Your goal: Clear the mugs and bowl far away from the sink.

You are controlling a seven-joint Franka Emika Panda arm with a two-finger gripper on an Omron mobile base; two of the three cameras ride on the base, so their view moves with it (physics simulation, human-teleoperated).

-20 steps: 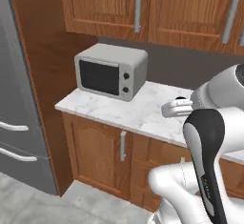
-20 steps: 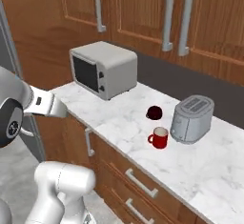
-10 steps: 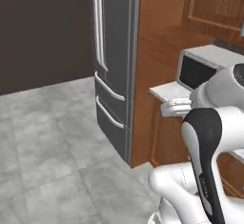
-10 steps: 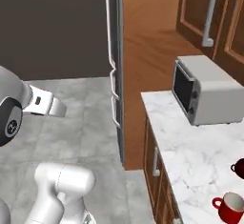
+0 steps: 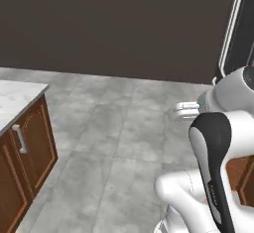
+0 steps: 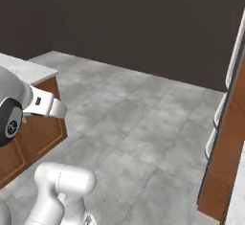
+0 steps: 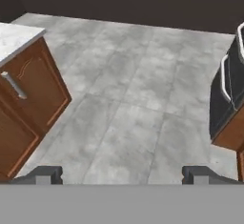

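my claw (image 7: pixel 122 174) gapes fully wide, empty, over grey floor (image 7: pixel 128 99); cabinet (image 7: pixel 28 99) at nine o'clock, fridge (image 7: pixel 228 94) at three.

Open grey floor (image 7: pixel 128 104) is stretching ahead; a wooden cabinet (image 7: pixel 28 94) is flanking left, the refrigerator (image 7: pixel 228 99) right.

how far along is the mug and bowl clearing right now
Both mugs are already by the toaster, away from the sink. The gripper is open and empty, facing bare grey floor between a wooden cabinet with a marble top and the dark fridge. Finding and moving the bowl is all that's still left.
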